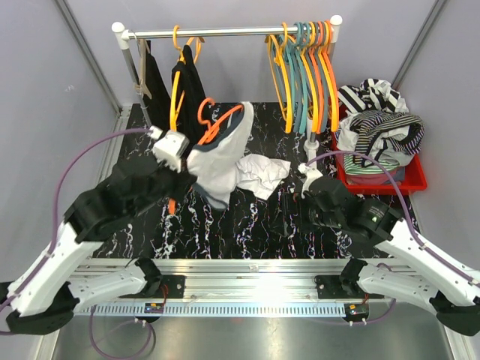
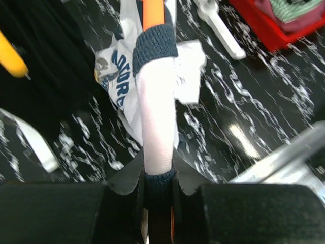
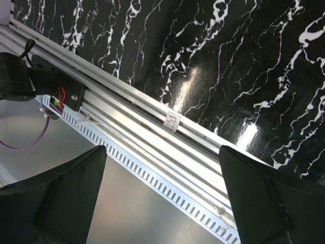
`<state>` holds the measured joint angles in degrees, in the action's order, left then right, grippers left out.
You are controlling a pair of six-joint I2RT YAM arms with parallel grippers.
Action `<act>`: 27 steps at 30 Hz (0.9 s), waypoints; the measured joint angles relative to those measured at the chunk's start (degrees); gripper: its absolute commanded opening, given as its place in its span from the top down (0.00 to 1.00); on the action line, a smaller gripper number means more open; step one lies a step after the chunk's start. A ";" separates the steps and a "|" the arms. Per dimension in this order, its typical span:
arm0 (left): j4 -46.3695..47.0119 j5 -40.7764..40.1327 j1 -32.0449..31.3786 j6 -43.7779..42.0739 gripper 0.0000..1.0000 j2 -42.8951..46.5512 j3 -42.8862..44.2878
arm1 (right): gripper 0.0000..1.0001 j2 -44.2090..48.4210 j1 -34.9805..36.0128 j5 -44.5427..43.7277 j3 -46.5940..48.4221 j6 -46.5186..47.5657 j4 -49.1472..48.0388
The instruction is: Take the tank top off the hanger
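Note:
The white tank top [image 1: 220,160] with dark knit trim hangs on an orange hanger [image 1: 215,122], held tilted above the black marble table [image 1: 247,225]. My left gripper [image 1: 178,152] is shut on the hanger's lower end, over the tank top's strap. In the left wrist view the jaws [image 2: 158,179] pinch the dark trim and the orange hanger together. The white strap [image 2: 155,101] runs up the hanger arm [image 2: 152,12]. My right gripper [image 1: 296,206] is open and empty, over the table's near edge [image 3: 162,152].
A rail [image 1: 225,32] at the back carries black garments [image 1: 187,86] on yellow hangers and several empty coloured hangers [image 1: 307,67]. A crumpled white garment [image 1: 261,174] lies mid-table. A red bin [image 1: 409,180] of striped clothes stands at the right. The front aluminium rail [image 3: 152,122] lies under my right gripper.

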<state>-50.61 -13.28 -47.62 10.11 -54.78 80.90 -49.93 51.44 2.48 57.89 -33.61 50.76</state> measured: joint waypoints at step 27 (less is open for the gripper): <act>-20.46 19.93 -2.75 19.78 1.00 19.61 -13.97 | 0.13 -27.45 0.00 -6.43 15.19 -15.78 -17.77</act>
<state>-71.07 6.66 -50.37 29.89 -35.18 66.94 -77.38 51.44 -3.95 73.08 -49.39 32.99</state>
